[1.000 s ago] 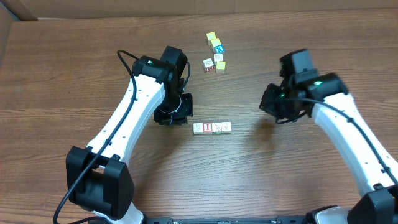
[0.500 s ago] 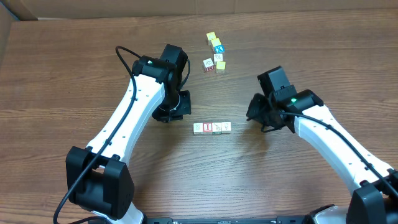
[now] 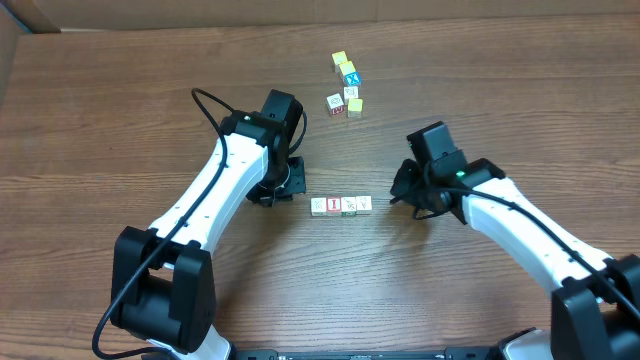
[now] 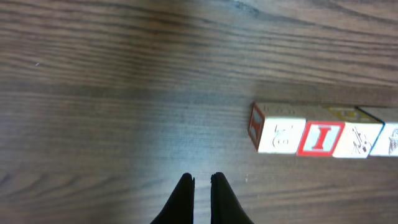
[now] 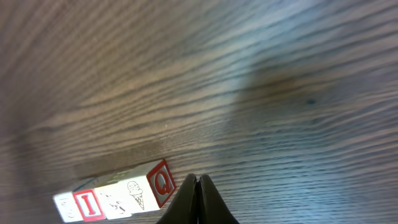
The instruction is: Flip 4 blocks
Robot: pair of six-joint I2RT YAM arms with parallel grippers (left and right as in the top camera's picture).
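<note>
On the wooden table [image 3: 120,90], the left gripper [image 4: 202,182] sits left of centre and the right gripper [image 5: 197,180] right of centre in the overhead view. Each has its fingers pressed together and holds nothing. Between them, just below mid-frame, the four blocks [image 3: 341,205] lie touching in a straight row, well apart from the loose cubes [image 3: 346,85] at upper centre. They look light, rigid and smooth-faced, so they are likely to skid or nudge their neighbours; each is probably best pinched across its two free side faces, starting with the end block [image 4: 277,127].
</note>
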